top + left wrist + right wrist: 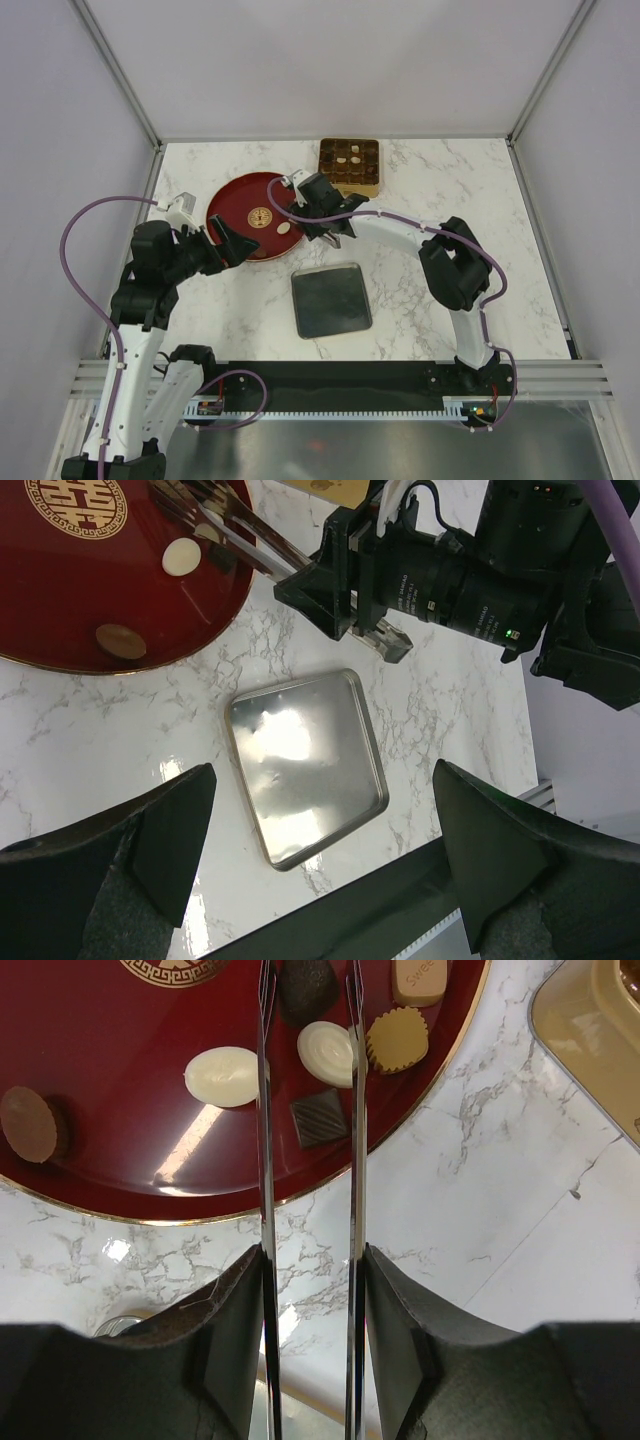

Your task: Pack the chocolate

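White marble tabletop [420,170], plain pale walls [330,60], aluminium corner posts [120,70], bright overhead glare.
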